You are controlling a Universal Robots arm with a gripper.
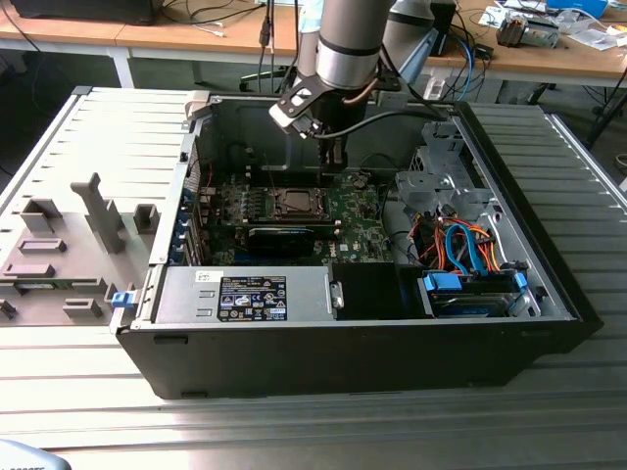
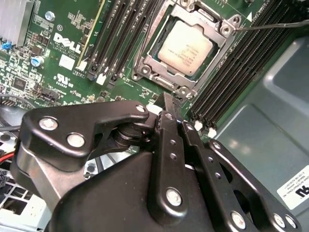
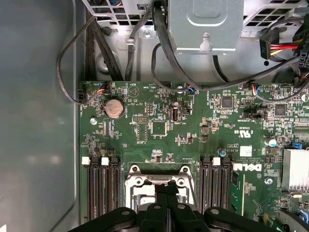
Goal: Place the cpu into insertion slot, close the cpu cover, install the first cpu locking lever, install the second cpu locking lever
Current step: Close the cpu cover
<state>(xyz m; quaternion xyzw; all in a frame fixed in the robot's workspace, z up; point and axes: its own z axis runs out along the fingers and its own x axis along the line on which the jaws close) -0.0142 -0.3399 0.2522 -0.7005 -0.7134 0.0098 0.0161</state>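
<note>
The closed hand (image 2: 169, 104) hangs near the cpu (image 2: 186, 47) seated in the insertion slot (image 2: 153, 72).

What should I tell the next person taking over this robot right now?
Gripper: fingers shut, nothing seen in them, close to the square metal-rimmed insertion slot.
Small flat silvery-grey square cpu sits in it.
Thin silvery windowed cpu cover looks closed over it.
Thin wire locking lever sticks out sideways, seemingly unlatched.
Left: the levers.

Case: black computer tower (image 1: 343, 357), lying open on its side
Board: green motherboard (image 3: 193, 125) (coin battery (image 3: 114, 108) near one edge)
Cables: orange and blue wires (image 1: 460, 245)
</note>
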